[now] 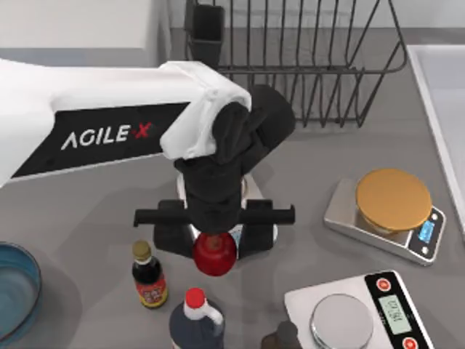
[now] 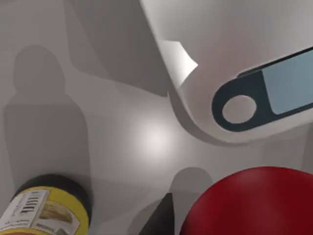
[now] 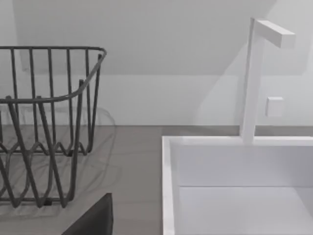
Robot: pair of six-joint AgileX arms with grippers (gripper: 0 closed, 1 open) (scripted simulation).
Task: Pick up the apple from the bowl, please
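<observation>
The red apple (image 1: 214, 252) hangs above the middle of the table, out of the bowl, with my left gripper (image 1: 214, 234) shut on it from above. In the left wrist view the apple (image 2: 254, 203) bulges large and close. The blue glass bowl (image 1: 13, 291) sits at the table's left front edge with nothing in it. A white scale (image 1: 256, 190) lies right under the gripper. My right arm is parked off to the right; a dark part of the right gripper (image 3: 93, 220) shows in its wrist view.
A small sauce bottle (image 1: 149, 280) and a dark jug with a red cap (image 1: 195, 313) stand just in front of the apple. A gold-plate scale (image 1: 392, 200) and a steel-plate scale (image 1: 341, 320) sit on the right. A wire rack (image 1: 305, 58) stands behind, with a white sink (image 1: 443, 109) at far right.
</observation>
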